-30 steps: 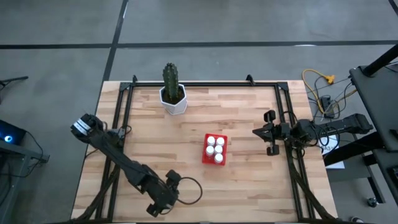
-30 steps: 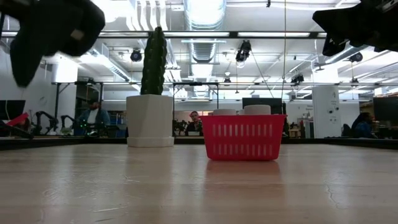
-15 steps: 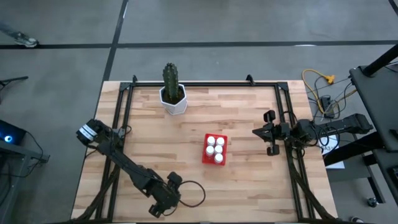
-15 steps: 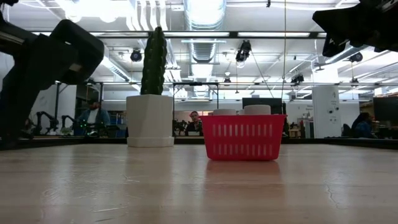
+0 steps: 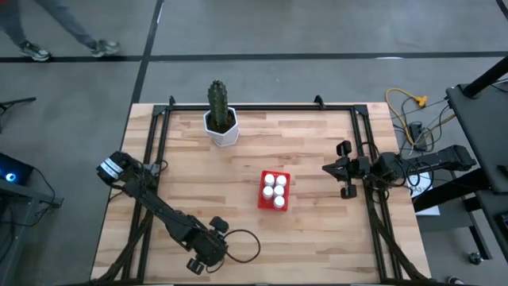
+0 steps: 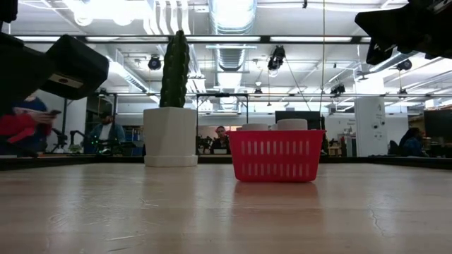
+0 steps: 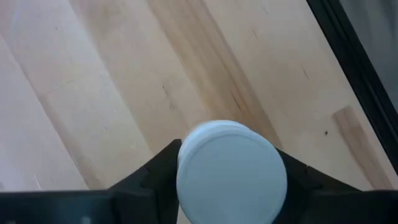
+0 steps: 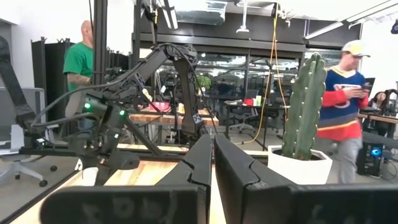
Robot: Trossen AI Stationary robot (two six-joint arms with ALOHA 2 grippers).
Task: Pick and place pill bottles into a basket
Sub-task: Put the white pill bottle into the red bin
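Basket [image 5: 275, 191], mid-table: you have five pill bottles [image 5: 275, 190] inside.
Left gripper [image 5: 201, 256], near edge, clamps your sixth bottle [image 7: 231, 172]; right gripper [image 5: 341, 169], far right, fingers closed together.

Grey floor [image 5: 317, 32]; workshop with ceiling lights [image 6: 229, 14], perhaps desks.

Light: bright overhead | glare: ceiling, low view | blur: near cap

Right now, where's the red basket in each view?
High: basket just right of table centre.
Low: centre, on the table.
Left wrist: not in it, only a held bottle.
Right wrist: not in it.
Shared landmark: cactus, left of the basket in high and low, also in right wrist.
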